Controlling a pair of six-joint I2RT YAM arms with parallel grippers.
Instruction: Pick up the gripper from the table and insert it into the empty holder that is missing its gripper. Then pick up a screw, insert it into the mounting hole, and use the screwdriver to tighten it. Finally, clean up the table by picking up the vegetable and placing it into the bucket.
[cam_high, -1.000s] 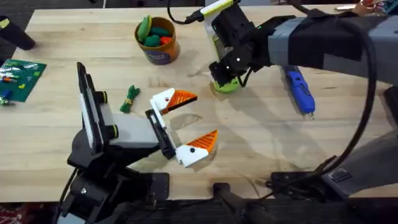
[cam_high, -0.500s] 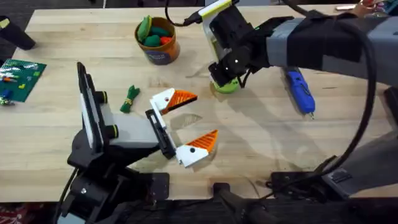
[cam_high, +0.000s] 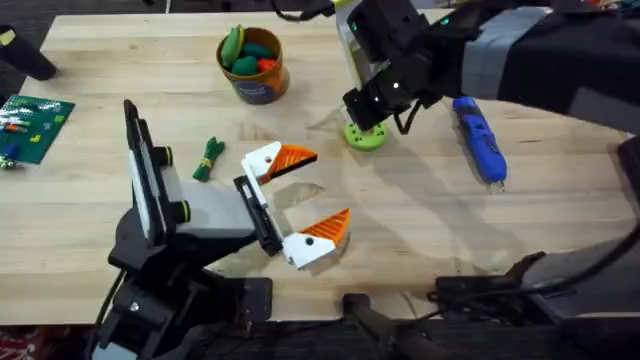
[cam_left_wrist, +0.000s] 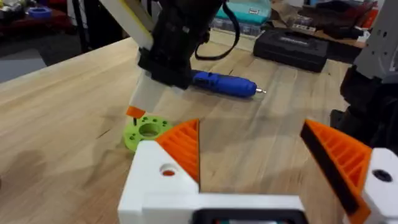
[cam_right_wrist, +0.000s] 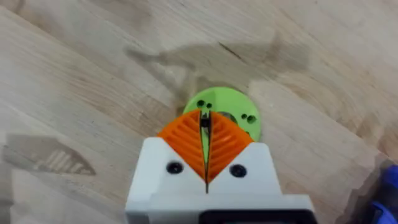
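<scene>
Nearest, the left gripper (cam_high: 330, 185) is held well above the surface (cam_high: 450, 230), jaws wide apart with nothing between them. Both white mounts carry an orange ribbed finger, so the gripper (cam_high: 292, 157) looks already seated in its holder. The mounting hole (cam_left_wrist: 168, 169) sits in the face of the white mount, facing up. A bit left and farther, the vegetable (cam_high: 208, 158) lies loose on the wood, untouched. Farther right is the step in hand, fetching a screw: the right gripper (cam_high: 365, 112) hangs straight over the green disc (cam_high: 368, 137), jaws closed to a slit, with a small dark screw (cam_right_wrist: 204, 122) apparently pinched at the very tips. To do this well, lift straight up so the screw doesn't snag the disc, and keep the squeeze steady since the hold is only at the tips and could twist. Carry it shank-down and low to the hole, line up before lowering, and don't release until the shank is in. The screwdriver (cam_high: 480, 138) lies just right of the disc, tip toward the near side. The bucket (cam_high: 258, 90) is farthest, at far left of centre, with toy vegetables in it.
</scene>
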